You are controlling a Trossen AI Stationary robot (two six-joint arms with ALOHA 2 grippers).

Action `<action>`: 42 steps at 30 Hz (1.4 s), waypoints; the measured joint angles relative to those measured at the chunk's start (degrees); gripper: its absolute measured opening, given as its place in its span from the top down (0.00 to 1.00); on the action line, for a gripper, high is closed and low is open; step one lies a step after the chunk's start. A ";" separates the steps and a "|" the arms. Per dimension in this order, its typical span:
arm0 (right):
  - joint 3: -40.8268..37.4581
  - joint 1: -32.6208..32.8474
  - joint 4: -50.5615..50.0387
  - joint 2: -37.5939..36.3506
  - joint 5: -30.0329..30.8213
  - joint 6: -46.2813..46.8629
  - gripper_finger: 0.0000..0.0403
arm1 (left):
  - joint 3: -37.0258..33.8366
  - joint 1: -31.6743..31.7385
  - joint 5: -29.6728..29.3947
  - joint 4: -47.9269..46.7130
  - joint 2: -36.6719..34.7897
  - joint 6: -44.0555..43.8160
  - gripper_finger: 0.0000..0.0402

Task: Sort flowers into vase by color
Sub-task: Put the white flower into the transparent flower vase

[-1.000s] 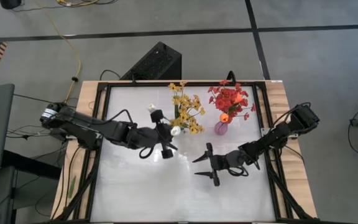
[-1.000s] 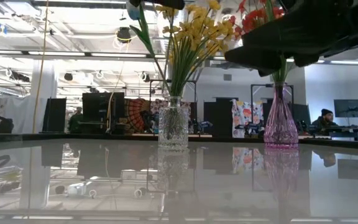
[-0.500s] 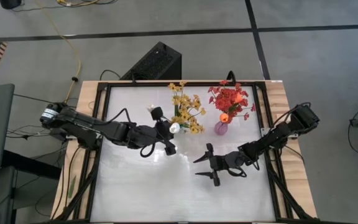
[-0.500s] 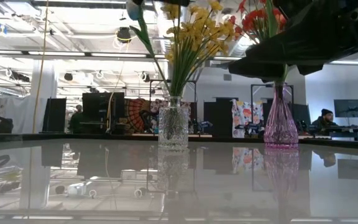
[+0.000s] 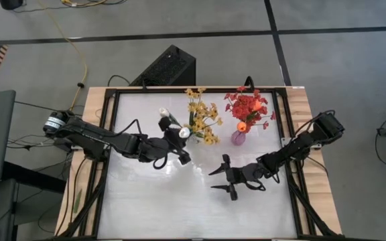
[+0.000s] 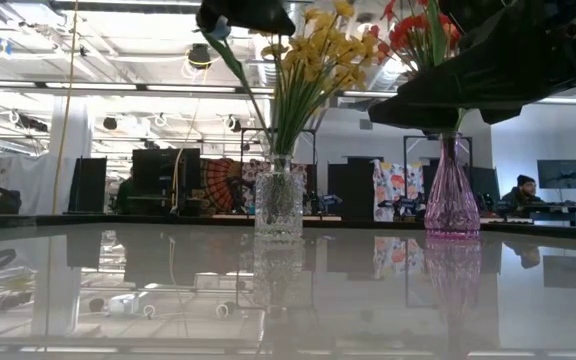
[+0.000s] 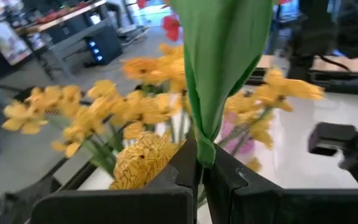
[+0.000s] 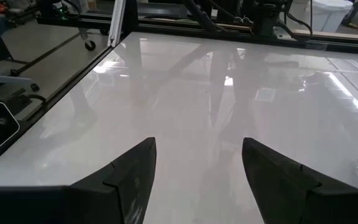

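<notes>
The left gripper (image 5: 179, 142) sits pinched closed at frame centre; the right gripper (image 5: 222, 179), lower right of centre, gapes wide.

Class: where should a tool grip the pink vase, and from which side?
Grip the pink vase at its slim neck, level, from the bare-table side near the open right tool; red blossoms crowd the top and the base flares.

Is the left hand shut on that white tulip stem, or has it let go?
Shut. The left hand has its fingers pinched together on the green stem, beside the yellow flowers.
</notes>
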 joint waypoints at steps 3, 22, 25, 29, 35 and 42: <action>0.00 -0.07 0.04 0.00 0.00 0.00 0.34 | 0.00 0.00 -2.19 -1.04 0.00 -3.14 1.00; 0.00 -0.48 0.50 0.00 0.20 0.04 0.34 | -0.03 -0.10 -2.67 1.11 -3.63 -4.17 1.00; 0.00 -0.78 0.82 0.00 0.20 0.02 0.34 | -1.81 0.15 -1.57 4.00 -3.65 -5.31 1.00; 0.00 -1.17 0.96 0.00 0.20 0.02 0.34 | -5.55 0.21 -1.51 10.25 -3.63 -5.80 1.00; 0.00 -1.22 0.96 0.00 0.17 0.02 0.34 | -7.72 1.16 -1.61 11.30 -3.65 -8.10 1.00; 0.00 -1.35 1.36 0.00 0.18 -0.01 0.34 | -7.60 3.06 1.08 6.30 -3.65 -15.21 1.00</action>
